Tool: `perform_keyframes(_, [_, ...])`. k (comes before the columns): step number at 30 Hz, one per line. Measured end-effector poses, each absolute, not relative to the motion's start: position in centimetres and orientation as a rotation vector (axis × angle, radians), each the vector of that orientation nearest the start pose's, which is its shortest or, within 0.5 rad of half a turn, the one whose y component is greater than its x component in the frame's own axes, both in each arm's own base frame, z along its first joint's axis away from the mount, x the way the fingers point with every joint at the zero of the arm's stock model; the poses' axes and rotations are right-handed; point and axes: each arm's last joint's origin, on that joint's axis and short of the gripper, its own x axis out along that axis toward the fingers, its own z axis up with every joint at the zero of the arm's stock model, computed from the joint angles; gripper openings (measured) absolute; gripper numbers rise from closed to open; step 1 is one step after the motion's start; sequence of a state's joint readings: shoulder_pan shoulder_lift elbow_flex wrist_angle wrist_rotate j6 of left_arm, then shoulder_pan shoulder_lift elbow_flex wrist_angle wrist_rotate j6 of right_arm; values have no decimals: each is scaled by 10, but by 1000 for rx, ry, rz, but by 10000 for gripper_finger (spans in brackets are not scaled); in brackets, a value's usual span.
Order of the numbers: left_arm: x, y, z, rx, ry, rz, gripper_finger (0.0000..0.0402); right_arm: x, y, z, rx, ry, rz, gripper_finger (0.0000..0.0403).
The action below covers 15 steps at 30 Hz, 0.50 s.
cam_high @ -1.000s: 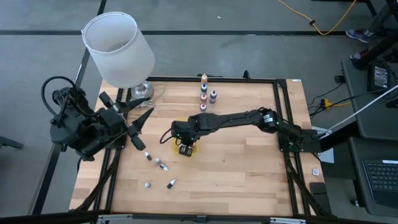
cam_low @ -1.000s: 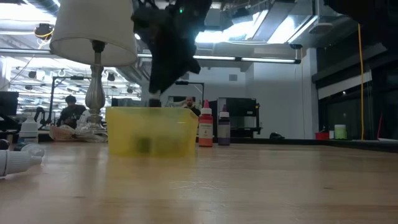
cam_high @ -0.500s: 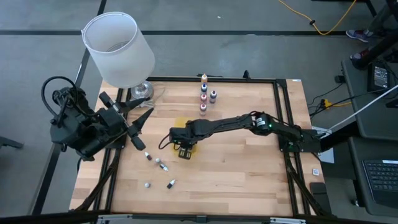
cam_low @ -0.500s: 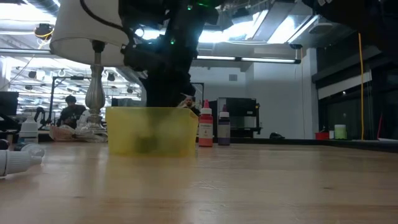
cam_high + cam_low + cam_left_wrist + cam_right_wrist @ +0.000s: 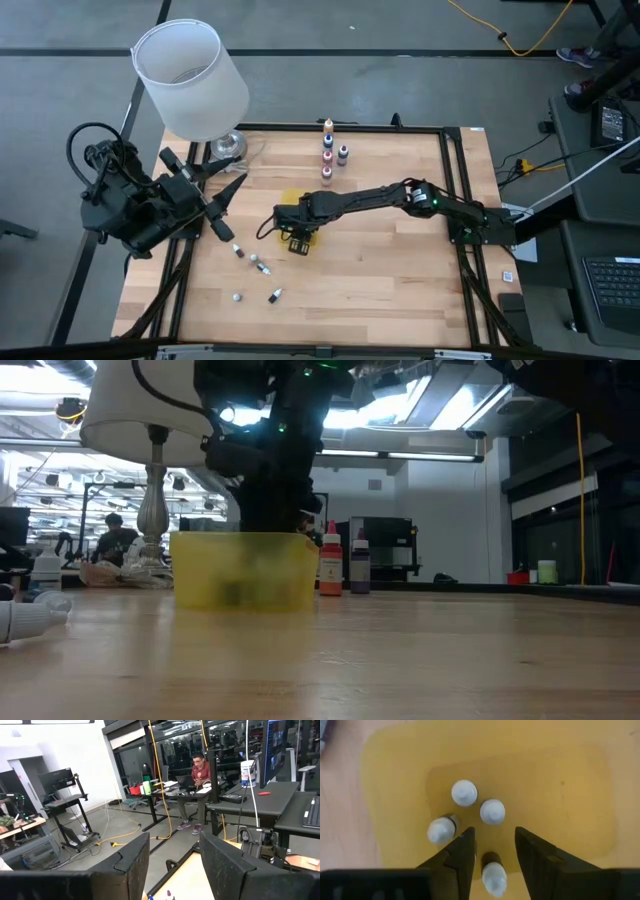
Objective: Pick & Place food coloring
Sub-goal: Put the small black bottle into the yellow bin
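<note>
My right gripper (image 5: 494,839) points down into the yellow tray (image 5: 560,795), open. Between its fingers a food coloring bottle (image 5: 492,870) with a white cap shows on the tray floor, a gap on each side of it. Three more white-capped bottles (image 5: 464,792) sit just beyond the fingers in the tray. In the high view the gripper (image 5: 297,243) covers most of the tray (image 5: 290,205). More bottles stand upright near the far edge (image 5: 327,143), and several lie loose at the near left (image 5: 262,267). My left gripper (image 5: 174,845) waits raised at the table's left (image 5: 235,205), open and holding nothing.
A lamp with a white shade (image 5: 190,80) stands at the table's far left corner, its base close to my left arm. Bare wooden tabletop (image 5: 400,270) lies right of and nearer than the tray. A person sits at a desk in the room beyond (image 5: 200,770).
My right gripper has sunk toward the yellow tray, its arm dropping lower behind the tray wall in the low view, and is still moving. The tray and the other bottles have stayed in place.
</note>
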State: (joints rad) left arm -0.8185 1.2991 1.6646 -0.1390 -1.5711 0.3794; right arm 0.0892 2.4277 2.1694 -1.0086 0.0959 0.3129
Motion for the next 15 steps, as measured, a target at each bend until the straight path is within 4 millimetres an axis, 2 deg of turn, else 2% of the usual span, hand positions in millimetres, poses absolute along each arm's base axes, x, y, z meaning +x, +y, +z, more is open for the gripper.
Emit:
perform_keyframes(3, [173,-143,517,146,58,751,168,497,42,192,155,1261,-216,150])
perform_keyframes(9, [173,-143,517,146,57,750,169,492,39,232,120,1220,-328,151])
perform_keyframes(15, [174,-142,515,167,66,754,166,466,41,287,125,1082,-480,151])
